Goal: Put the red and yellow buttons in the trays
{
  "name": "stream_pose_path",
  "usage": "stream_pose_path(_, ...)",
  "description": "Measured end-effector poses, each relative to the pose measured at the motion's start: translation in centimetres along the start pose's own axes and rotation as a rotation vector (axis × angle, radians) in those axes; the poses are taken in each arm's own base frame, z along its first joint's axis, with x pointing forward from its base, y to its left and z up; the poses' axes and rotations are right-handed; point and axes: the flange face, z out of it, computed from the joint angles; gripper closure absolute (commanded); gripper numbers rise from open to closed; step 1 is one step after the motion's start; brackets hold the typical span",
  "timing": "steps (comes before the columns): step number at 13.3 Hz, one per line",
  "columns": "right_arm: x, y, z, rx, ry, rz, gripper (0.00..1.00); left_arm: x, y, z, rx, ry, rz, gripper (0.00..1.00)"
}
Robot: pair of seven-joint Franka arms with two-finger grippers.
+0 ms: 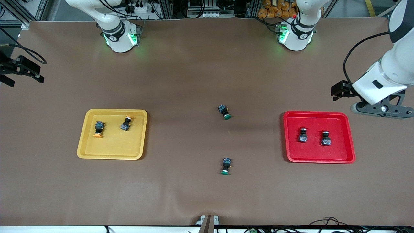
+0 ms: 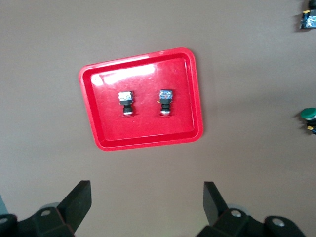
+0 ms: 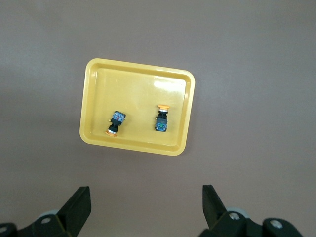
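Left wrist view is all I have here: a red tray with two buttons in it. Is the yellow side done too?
Observer: Yes. The yellow tray toward the right arm's end holds two yellow-capped buttons, lying apart.
Operator: I glimpse something green at my edge. Loose parts?
Observer: Two green-capped buttons lie on the bare table between the trays, one farther from the front camera than the other.
Operator: Where is the right arm?
Observer: The right gripper hangs high over the table near the yellow tray, jaws open and empty. The left gripper does likewise near the red tray, whose two buttons lie side by side.
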Motion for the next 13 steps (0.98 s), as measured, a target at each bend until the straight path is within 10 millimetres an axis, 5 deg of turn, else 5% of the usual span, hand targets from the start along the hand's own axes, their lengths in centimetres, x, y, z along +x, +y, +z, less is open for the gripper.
stream_pose_path(4, -0.2, 1.8, 0.4, 0.0, -0.01, 0.034, 0.0, -0.5, -0.6, -0.1, -0.036, -0.025, -0.06, 0.0)
stream_pose_path(9, -0.1, 2.9, 1.1, 0.002, -0.025, 0.052, 0.0, -2.8, -4.0, -1.7, -0.08, -0.013, -0.078, 0.0)
stream_pose_path(13, -0.4, 3.7, 1.1, 0.003, -0.029, 0.068, 0.0, -5.2, -3.7, -1.2, -0.06, 0.018, -0.089, 0.0)
